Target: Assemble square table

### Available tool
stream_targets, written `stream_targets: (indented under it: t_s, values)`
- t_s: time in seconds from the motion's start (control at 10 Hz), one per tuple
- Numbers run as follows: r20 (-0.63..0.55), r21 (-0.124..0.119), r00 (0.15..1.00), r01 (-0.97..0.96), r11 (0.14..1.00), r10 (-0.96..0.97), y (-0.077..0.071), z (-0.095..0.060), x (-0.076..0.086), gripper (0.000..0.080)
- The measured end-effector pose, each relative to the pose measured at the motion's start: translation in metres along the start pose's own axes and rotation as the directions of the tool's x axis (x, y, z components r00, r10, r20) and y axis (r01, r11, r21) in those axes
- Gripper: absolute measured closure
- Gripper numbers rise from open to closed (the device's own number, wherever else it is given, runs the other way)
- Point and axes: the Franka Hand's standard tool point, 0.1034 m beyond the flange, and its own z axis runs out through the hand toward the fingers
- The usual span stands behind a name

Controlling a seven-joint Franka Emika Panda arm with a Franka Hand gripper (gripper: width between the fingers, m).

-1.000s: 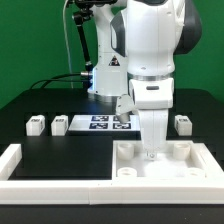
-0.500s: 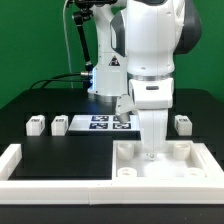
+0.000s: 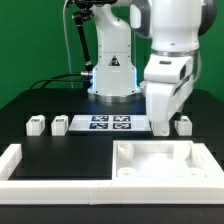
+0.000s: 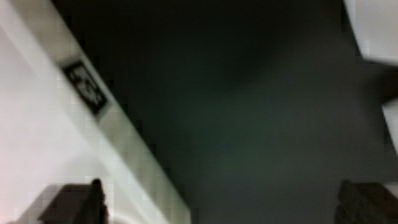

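Note:
The white square tabletop (image 3: 160, 162) lies flat at the front of the exterior view's right, raised corners up. Four small white tagged legs sit on the black table: two on the left (image 3: 37, 125) (image 3: 60, 125) and two on the right (image 3: 182, 124), one mostly hidden by the gripper. My gripper (image 3: 162, 127) hangs above the table behind the tabletop, by the right legs, touching nothing. In the blurred wrist view the gripper (image 4: 221, 192) is open and empty, with dark fingertips (image 4: 71, 203) far apart over black table. A white tagged surface (image 4: 84, 85) shows beside one finger; I cannot tell which part it is.
The marker board (image 3: 108, 123) lies left of the gripper, between the left legs and the right legs. A long white border rail (image 3: 40, 182) runs along the front and left edge. The robot base (image 3: 110, 75) stands at the back.
The arm has lifted off the tabletop and swung up and toward the exterior view's right, so the gripper now hangs by the right legs. The tabletop stays where it was.

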Motion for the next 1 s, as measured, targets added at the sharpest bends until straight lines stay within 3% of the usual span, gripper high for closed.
stream_targets:
  t_s: [0.2, 0.6, 1.0]
  values:
    - [-0.015, -0.007, 0.993, -0.121, 0.993, 0.121, 0.006, -0.01, 0.006, 0.015]
    - [-0.019, 0.006, 0.907, -0.421, 0.907, 0.421, 0.003, -0.009, 0.008, 0.015]
    - [0.008, 0.016, 0.681, -0.732, 0.681, 0.732, -0.04, 0.002, 0.025, 0.015]
